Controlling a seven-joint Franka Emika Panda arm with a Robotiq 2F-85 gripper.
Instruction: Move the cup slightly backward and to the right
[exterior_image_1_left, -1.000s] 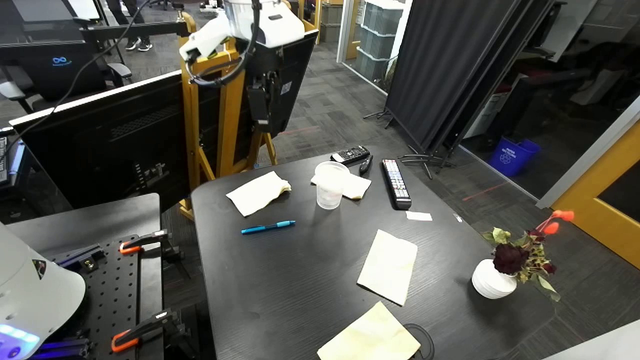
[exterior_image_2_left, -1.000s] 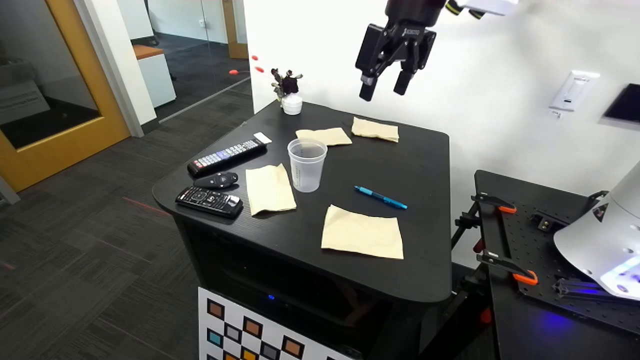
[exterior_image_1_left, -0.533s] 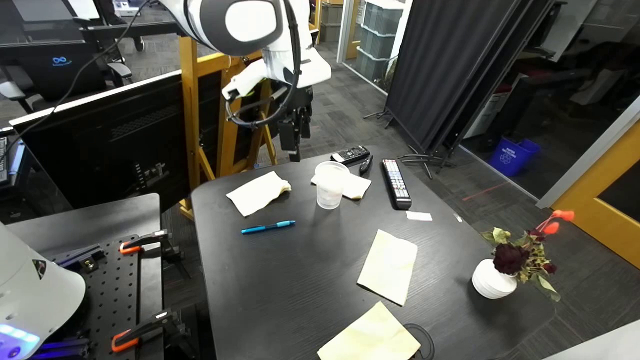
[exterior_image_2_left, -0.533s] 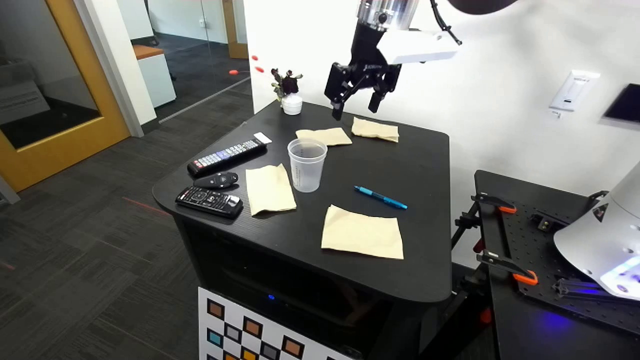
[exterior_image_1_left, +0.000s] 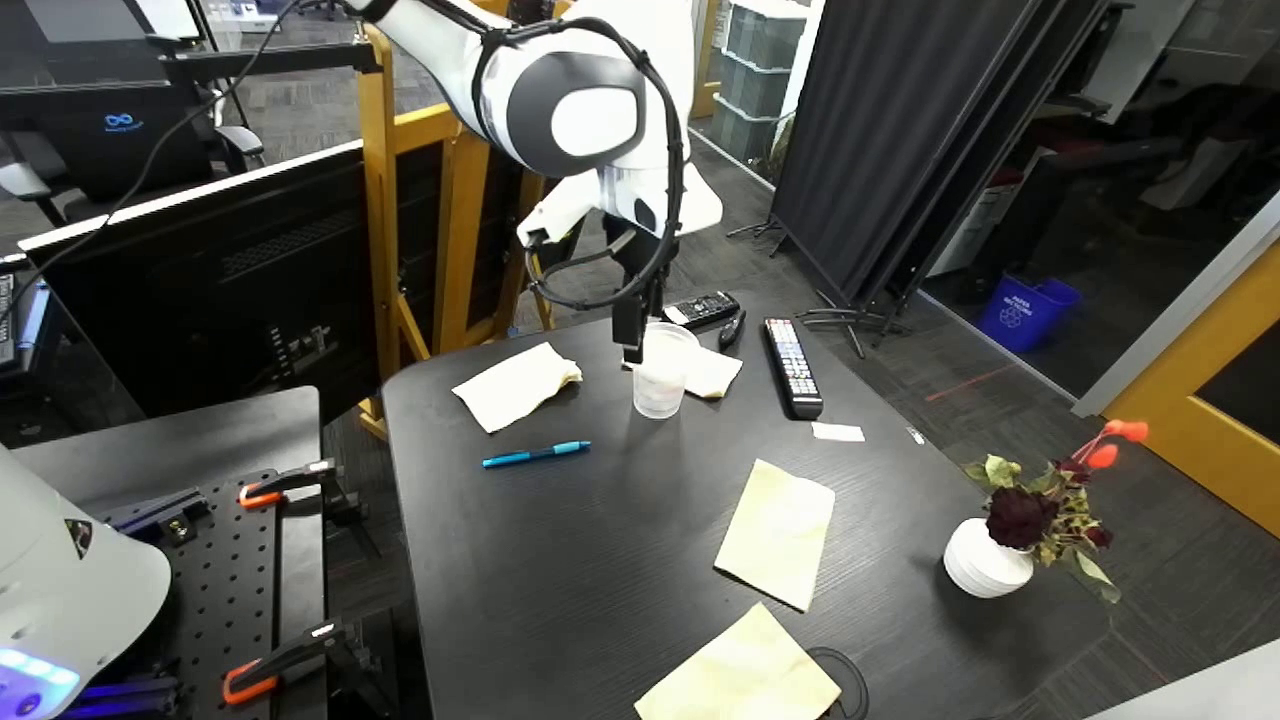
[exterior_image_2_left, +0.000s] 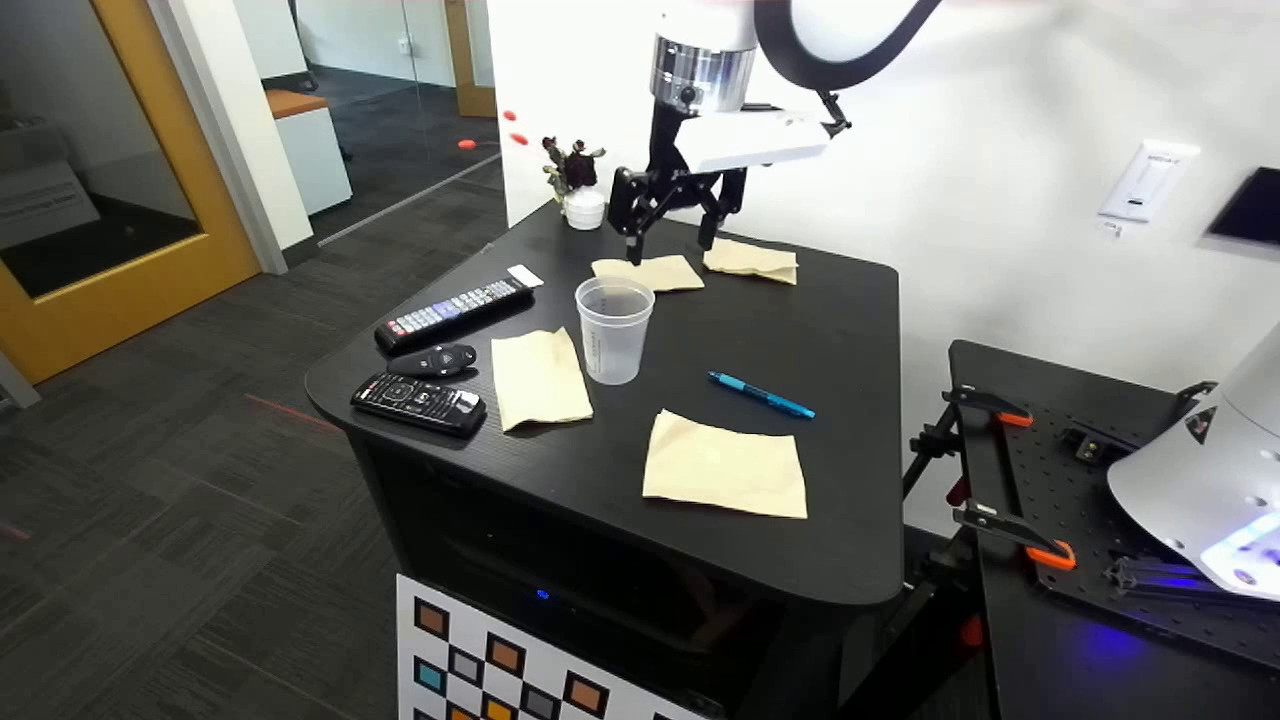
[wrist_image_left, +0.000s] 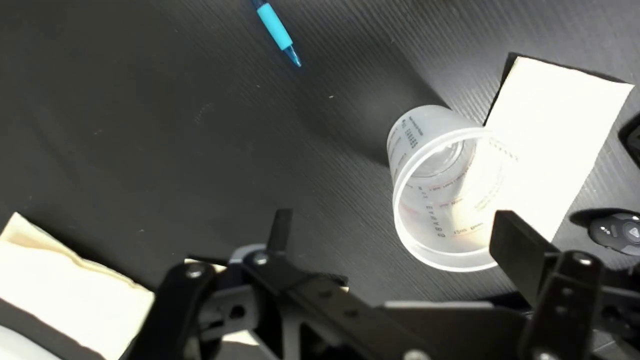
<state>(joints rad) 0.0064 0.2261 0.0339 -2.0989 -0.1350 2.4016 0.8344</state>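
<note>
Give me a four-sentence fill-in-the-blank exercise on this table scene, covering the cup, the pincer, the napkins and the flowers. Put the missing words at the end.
The cup stands ____, its mouth facing up.
The pincer, its jaws apart, is ____ rather than shut.
Both exterior views show ____ napkins on the table.
The flowers stand in a ____ vase.

Missing words: upright; open; four; white.
</note>
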